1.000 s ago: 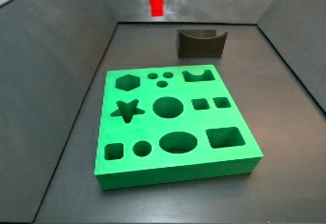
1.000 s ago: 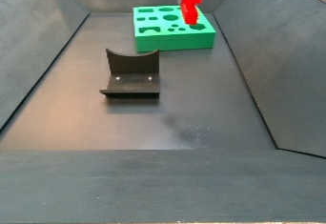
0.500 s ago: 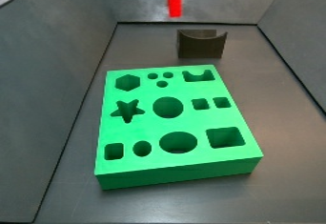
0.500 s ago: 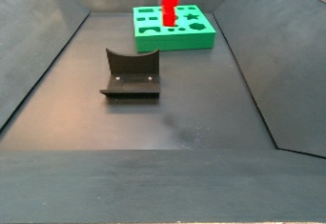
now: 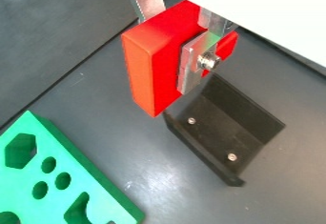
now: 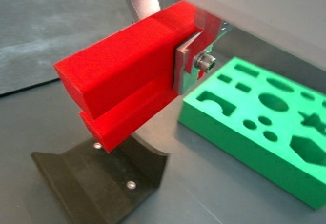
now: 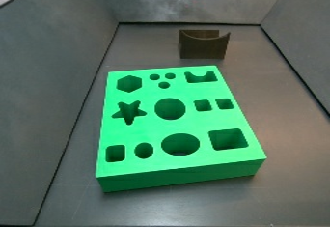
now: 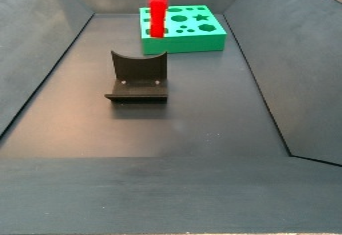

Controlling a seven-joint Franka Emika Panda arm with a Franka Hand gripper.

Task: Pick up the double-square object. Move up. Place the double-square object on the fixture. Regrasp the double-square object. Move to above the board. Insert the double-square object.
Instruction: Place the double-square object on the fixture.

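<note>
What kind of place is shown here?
Probably a robot test cell: a dark walled bin holding a green board with shaped holes, a fixture, and a gripper carrying a red double-square object.

The double-square object (image 5: 163, 61), a bright red block with a notch along one side, hangs in the air clamped between the silver plates of the gripper (image 5: 192, 39), high above the bench. In a side view it stands upright (image 8: 156, 9). The dark fixture (image 8: 136, 78) rests below on the bench floor, well apart from the green board (image 7: 175, 123), which lies flat with its shaped holes upward.
</note>
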